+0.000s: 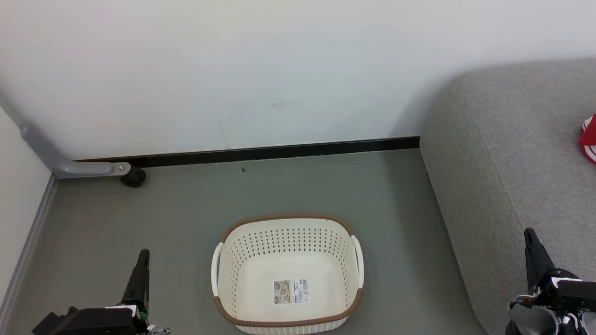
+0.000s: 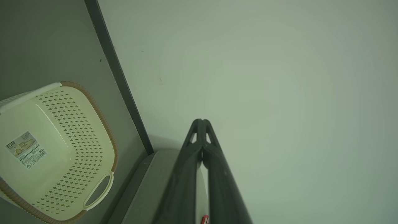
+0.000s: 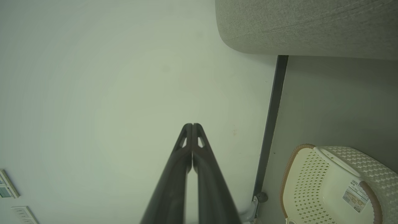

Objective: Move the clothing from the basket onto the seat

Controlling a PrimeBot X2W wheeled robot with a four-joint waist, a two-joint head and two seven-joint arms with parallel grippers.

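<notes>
The seat (image 1: 507,153) takes up my right side. The basket (image 1: 288,217) sits on the floor just beside it with no garment inside. A sliver of red-and-white clothing (image 1: 589,139) lies on the seat at the frame edge, well apart from the basket. From that I judge the move is done, or nearly.

Doing this step well means checking, not grabbing. I would turn the head right until I can count both garments on the cushion, keeping the arms low and clear of the basket rim.

The left gripper (image 1: 143,256) and right gripper (image 1: 530,235) stand either side of the basket, both pinched together on nothing.

The head view gives me the clothing. The wrist views give the fingertips pressed flat together, seen along their length. All three views show the basket's label (image 1: 291,291). The right wrist view adds wall plates (image 3: 6,188) at its lower left.
</notes>
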